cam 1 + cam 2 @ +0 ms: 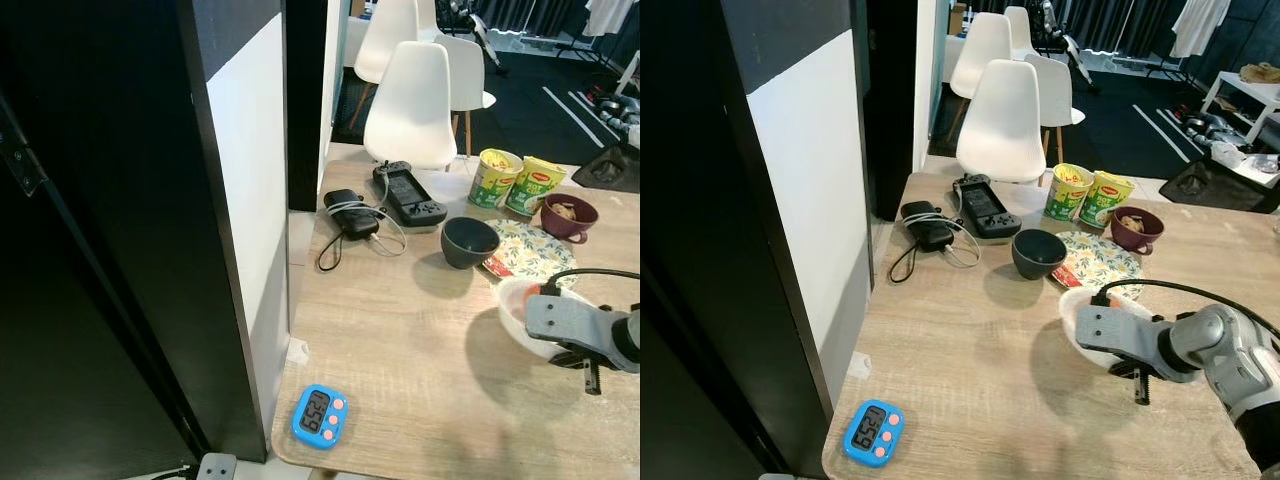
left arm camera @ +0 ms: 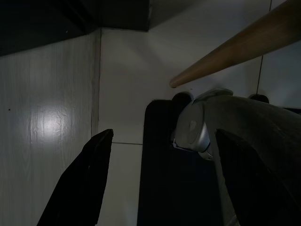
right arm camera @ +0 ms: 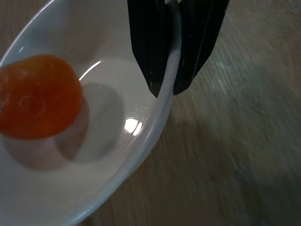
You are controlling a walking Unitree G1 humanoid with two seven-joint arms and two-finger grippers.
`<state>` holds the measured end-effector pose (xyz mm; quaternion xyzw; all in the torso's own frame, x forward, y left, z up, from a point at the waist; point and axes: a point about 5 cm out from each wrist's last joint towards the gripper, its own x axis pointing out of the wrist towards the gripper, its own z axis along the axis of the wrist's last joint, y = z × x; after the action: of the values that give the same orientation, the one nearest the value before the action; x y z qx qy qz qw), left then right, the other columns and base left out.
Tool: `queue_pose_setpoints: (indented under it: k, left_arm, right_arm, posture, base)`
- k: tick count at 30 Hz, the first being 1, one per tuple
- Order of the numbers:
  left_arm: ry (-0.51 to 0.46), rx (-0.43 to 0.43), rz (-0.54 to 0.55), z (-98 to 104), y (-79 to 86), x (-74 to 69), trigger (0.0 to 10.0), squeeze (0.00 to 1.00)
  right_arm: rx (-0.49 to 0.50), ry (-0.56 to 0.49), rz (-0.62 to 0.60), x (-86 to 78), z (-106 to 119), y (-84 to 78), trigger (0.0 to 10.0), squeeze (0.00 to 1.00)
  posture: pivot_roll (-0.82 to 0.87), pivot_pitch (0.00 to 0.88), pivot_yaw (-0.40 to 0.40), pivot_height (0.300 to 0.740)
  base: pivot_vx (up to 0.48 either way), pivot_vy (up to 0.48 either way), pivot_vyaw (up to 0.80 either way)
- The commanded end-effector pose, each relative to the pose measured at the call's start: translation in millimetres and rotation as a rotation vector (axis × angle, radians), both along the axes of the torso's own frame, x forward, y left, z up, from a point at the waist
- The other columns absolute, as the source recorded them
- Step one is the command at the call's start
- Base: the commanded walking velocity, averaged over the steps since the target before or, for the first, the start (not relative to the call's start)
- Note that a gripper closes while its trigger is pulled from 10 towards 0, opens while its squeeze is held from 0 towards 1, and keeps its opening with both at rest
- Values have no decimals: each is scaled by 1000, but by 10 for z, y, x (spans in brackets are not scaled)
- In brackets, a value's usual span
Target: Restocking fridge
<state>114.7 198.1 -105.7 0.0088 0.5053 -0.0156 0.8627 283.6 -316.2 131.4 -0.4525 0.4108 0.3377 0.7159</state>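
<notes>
A pale wood-grain bench (image 1: pixel 420 350) carries a bright blue timer (image 1: pixel 320 416) with pink buttons at its near left edge. Farther off stand a dark grey bowl (image 1: pixel 469 242), a maroon bowl (image 1: pixel 568 216), two yellow-green noodle cups (image 1: pixel 518 182) and a floral plate (image 1: pixel 532 250). A white bowl (image 3: pixel 117 150) holds an orange fruit (image 3: pixel 36 98).
</notes>
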Motion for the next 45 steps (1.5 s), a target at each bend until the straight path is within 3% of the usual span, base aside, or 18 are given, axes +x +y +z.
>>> queue_pose_setpoints:
  k: [1,4,14,25,30,35,36,40,45]
  left_arm:
    - [63,-55,-52,-66,-202,-135,10000,0]
    - [64,-53,-57,-66,-202,-134,10000,0]
    - [66,-50,-62,-67,-193,-139,10000,0]
    - [76,-42,-75,-71,-172,-165,10000,0]
    - [75,-39,-78,-69,-160,-164,10000,0]
    - [74,-38,-81,-67,-153,-157,10000,0]
    - [73,-37,-83,-65,-149,-151,10000,0]
    - [74,-37,-87,-64,-147,-149,10000,0]
    - [75,-36,-90,-65,-146,-151,10000,0]
  right_arm:
    - [-50,-10,-85,-59,-2,-184,0,0]
    - [-136,-63,-197,-81,-67,-368,0,0]
    - [-148,-150,-378,-75,-112,-524,0,0]
    - [-198,-175,-618,-320,-98,-945,0,0]
    - [-222,-171,-762,-571,-125,-1197,0,0]
    - [-237,-172,-840,-716,-133,-1313,0,0]
    - [-255,-176,-907,-854,-134,-1418,0,0]
    - [-276,-190,-1006,-1050,-113,-1559,0,0]
    - [-285,-199,-1060,-1165,-115,-1627,0,0]
  posture:
    - [33,0,-107,740]
    - [31,0,-106,740]
    - [33,0,-102,740]
    - [31,0,-99,740]
    - [28,0,-96,740]
    - [27,0,-95,740]
    - [25,0,-91,740]
    - [20,0,-88,740]
    - [20,0,-90,740]
  base:
    - [0,0,0]
    - [0,0,0]
    - [0,0,0]
    - [0,0,0]
    - [0,0,0]
    - [0,0,0]
    - [0,0,0]
    - [0,0,0]
    - [0,0,0]
